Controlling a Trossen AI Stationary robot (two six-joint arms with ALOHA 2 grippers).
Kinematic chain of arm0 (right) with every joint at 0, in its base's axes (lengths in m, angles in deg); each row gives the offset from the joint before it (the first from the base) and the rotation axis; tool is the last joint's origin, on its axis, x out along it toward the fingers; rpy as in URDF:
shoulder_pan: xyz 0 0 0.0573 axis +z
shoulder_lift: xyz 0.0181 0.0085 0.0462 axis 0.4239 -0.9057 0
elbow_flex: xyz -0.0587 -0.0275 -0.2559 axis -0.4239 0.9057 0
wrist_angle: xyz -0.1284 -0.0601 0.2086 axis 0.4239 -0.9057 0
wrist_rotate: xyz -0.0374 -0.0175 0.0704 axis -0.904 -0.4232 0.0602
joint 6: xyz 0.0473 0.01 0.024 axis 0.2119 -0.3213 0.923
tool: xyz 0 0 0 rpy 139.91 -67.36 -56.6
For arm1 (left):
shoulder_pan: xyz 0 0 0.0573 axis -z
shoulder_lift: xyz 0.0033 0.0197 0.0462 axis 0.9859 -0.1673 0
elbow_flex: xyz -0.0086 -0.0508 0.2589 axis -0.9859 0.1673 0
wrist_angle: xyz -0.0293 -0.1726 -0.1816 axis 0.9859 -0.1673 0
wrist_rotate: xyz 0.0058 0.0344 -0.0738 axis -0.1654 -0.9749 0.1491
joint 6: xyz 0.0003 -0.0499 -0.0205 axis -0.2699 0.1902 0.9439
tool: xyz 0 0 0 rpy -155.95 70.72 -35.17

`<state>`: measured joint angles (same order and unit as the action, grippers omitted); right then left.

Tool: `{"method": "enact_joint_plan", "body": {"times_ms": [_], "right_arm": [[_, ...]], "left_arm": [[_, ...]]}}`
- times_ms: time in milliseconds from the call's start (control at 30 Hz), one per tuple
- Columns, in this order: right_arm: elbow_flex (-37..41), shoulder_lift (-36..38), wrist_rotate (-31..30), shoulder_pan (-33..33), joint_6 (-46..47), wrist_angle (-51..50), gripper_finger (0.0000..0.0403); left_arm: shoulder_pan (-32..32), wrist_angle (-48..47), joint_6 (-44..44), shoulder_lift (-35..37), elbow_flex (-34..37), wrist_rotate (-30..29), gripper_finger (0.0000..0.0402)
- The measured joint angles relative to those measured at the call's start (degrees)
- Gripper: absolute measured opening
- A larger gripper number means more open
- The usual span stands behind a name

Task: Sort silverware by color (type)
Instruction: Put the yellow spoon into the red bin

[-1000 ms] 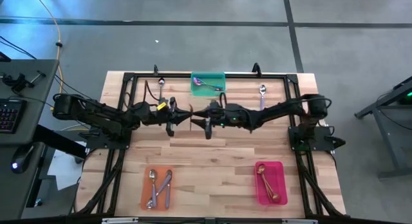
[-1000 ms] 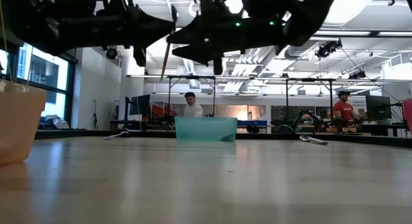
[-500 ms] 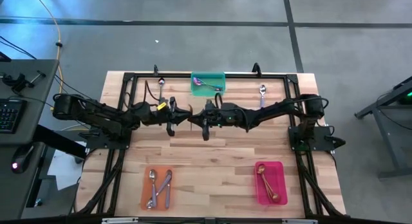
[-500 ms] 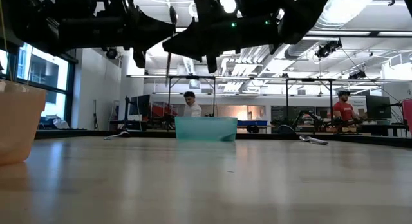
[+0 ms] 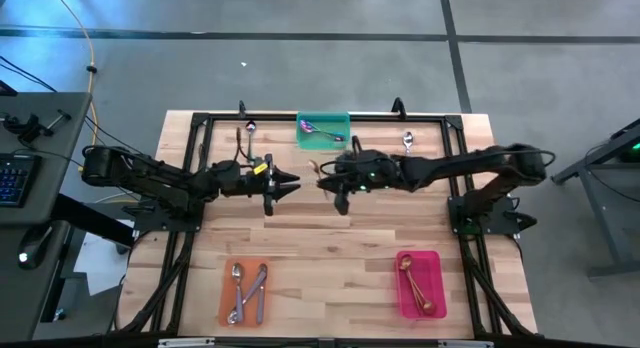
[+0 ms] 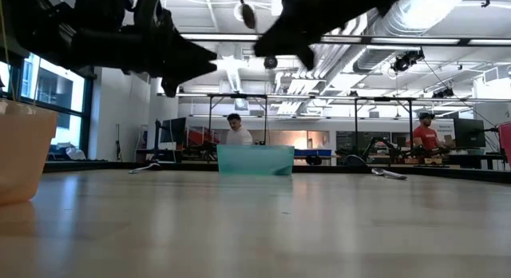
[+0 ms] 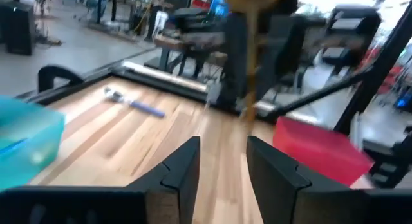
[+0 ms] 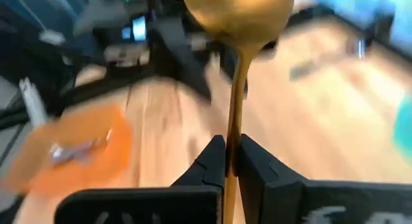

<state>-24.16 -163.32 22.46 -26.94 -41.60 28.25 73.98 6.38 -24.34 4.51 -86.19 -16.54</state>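
Transport is the step in hand: we judge that the right tool (image 8: 230,161), pinching a gold spoon (image 8: 237,31) by the handle, should carry it to the pink tray (image 5: 418,283), where other gold spoons lie. We keep the pinch firm, travel level above the desk (image 5: 330,248), lower close over the tray, and only then release. The left tool (image 7: 222,163) hangs spread and empty near mid-desk; we route around it. Two spoons lie loose on the desk's far side (image 5: 407,140) (image 5: 250,131).

In the high view the gold spoon sticks out from the right tool's fingers. The green tray's (image 5: 324,130) contents are plain to see.
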Motion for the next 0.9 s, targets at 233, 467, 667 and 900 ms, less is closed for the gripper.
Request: {"method": "enact_joint_plan", "body": {"times_ms": [233, 467, 667, 900], "right_arm": [[0.0, 11.3, 0.4, 7.7, 24.1, -28.2, 0.0001], [0.0, 17.3, 0.5, 22.2, 53.5, -46.2, 0.0001], [0.0, 15.4, -0.1, 34.5, 72.4, -51.4, 0.0], [1.9, 11.8, -4.3, 45.0, 89.9, -54.8, 0.0]], "left_arm": [[-1.2, -5.4, -0.9, 0.0, 0.0, -3.0, 0.0109], [-4.0, -8.7, -0.9, 0.0, 0.0, -3.0, 0.0094], [-6.2, -12.9, 0.0, 0.0, 0.0, -2.9, 0.0092], [-8.0, -14.0, 0.1, 0.0, 0.0, -2.9, 0.0092]]}}
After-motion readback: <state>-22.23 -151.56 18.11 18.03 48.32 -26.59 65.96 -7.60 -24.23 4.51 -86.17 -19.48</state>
